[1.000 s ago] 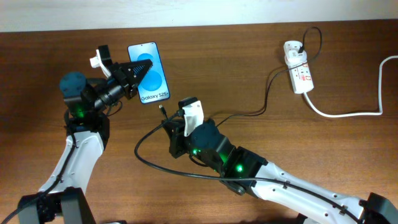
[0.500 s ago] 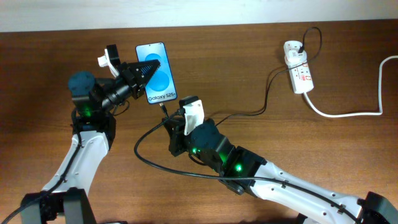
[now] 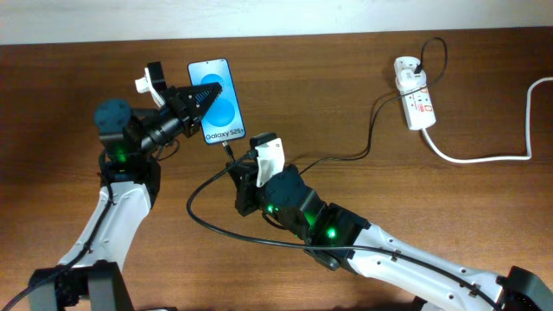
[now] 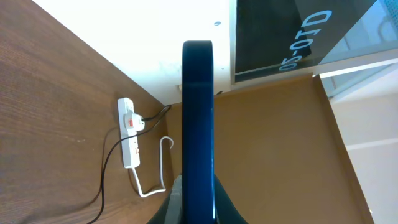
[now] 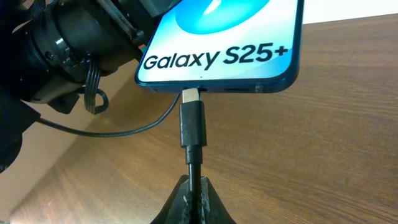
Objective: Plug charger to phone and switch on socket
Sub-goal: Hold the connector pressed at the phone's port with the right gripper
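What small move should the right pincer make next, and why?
Probably shift the charger a little right to line up with the port first. The right pincer grips it just behind the plug; the silver tip sits just left of the port in the phone's bottom edge with metal showing, so it seems not lined up yet.

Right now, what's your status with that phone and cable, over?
Left gripper shut on phone. Right gripper shut on charger; plug tip just left of phone's bottom port, metal showing. Nothing in the way. Socket far off, no gripper near.

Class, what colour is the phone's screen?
The phone shows bright blue; clearest in right wrist view.
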